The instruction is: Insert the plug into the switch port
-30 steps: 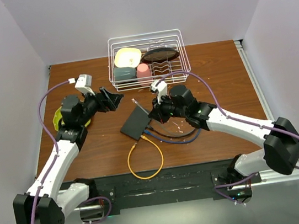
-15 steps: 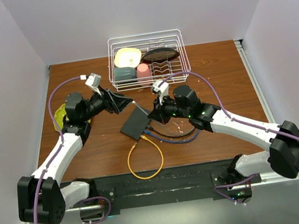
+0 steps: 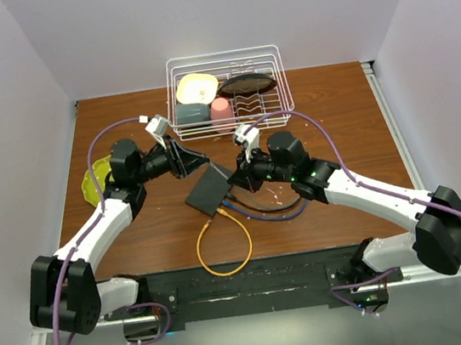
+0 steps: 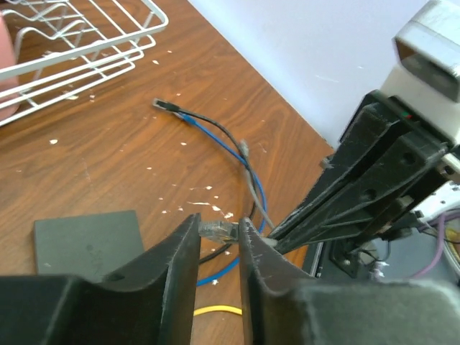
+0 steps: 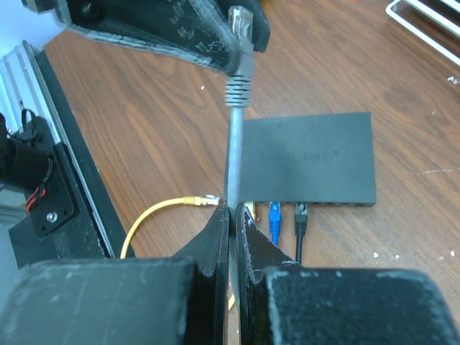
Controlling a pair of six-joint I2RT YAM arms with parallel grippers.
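The plug (image 4: 218, 231), clear with a grey cable (image 5: 233, 144), is held in the air above the table. My left gripper (image 4: 219, 227) is shut on the plug, one finger on each side. My right gripper (image 5: 234, 214) is shut on the grey cable a short way below the plug (image 5: 239, 25). The dark grey switch (image 5: 309, 162) lies flat on the table beneath. Its port edge (image 5: 323, 204) faces my right wrist and holds a blue plug (image 5: 274, 213) and a black plug (image 5: 301, 211). From above, both grippers (image 3: 197, 158) (image 3: 236, 174) meet over the switch (image 3: 207, 190).
A yellow cable (image 3: 223, 244) loops on the table near the front, its plug (image 5: 205, 200) lying by the switch. Blue and black cables (image 3: 266, 212) trail to the right. A wire dish rack (image 3: 227, 89) with crockery stands at the back. A yellow-green dish (image 3: 94, 179) lies at the far left.
My left gripper swung right to the raised plug and closed on it. The right gripper kept its hold on the grey cable and shifted only slightly.
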